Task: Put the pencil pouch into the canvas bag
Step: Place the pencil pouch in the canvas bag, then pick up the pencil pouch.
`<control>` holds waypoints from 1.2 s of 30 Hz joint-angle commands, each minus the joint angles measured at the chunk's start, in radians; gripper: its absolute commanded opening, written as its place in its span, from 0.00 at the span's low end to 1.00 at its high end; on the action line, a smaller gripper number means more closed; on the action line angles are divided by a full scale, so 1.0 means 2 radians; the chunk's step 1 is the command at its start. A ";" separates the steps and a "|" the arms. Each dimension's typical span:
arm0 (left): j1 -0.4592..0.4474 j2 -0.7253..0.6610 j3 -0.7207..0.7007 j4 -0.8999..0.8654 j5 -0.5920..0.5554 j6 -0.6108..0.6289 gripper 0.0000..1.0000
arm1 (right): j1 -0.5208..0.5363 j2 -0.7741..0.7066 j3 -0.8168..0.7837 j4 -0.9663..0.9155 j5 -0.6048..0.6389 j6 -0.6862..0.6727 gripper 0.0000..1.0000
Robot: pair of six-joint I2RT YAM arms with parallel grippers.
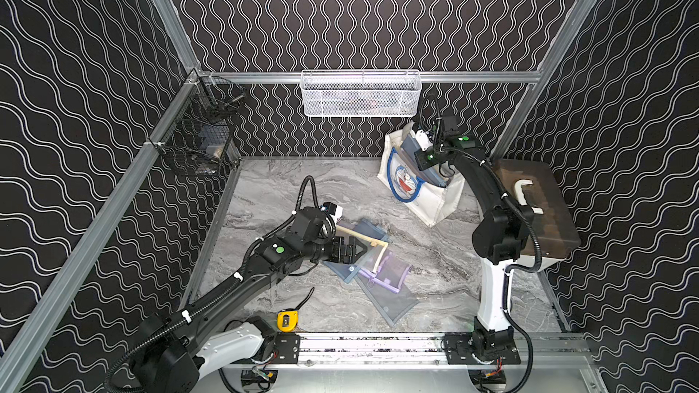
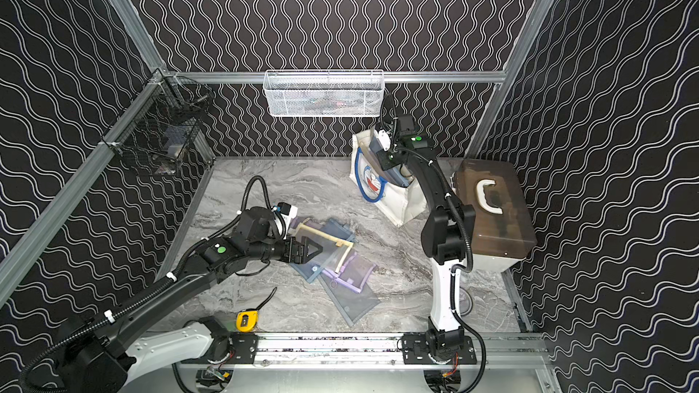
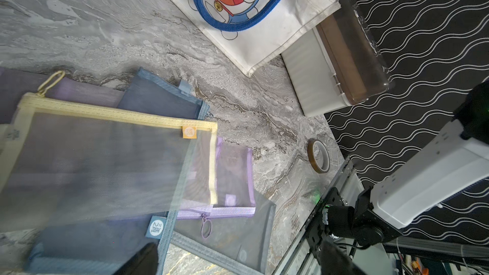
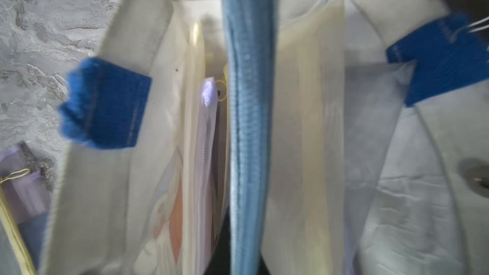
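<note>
Grips the blue-edged mesh pencil pouch (image 4: 248, 128) upright, partly down inside the white canvas bag (image 1: 435, 202) with blue handles and a cartoon cat face, right tool (image 1: 438, 175) clamped on it. Bag at the far right of the grey marble counter (image 1: 283, 190), near the brown translucent case (image 1: 544, 217). Holds left tool (image 1: 361, 249) spread apart over a heap of flat mesh pouches (image 1: 378, 270) mid-counter.

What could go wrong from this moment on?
The blue-edged mesh pouch in the shut right gripper may snag on the pale pouches already inside the white canvas bag. The soft bag might buckle or tip under the push. The open left gripper, over overlapping mesh pouches, might catch several.
</note>
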 commanded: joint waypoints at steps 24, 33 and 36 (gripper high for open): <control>0.014 0.027 0.016 -0.025 -0.041 0.019 0.99 | 0.012 -0.086 -0.012 0.002 0.016 0.170 0.72; 0.120 0.036 -0.090 0.020 0.020 -0.040 0.98 | 0.163 -0.170 -0.187 0.028 -0.039 0.259 0.73; 0.145 0.056 -0.107 0.028 0.033 -0.044 0.97 | 0.207 -0.166 -0.258 0.074 -0.068 0.302 0.73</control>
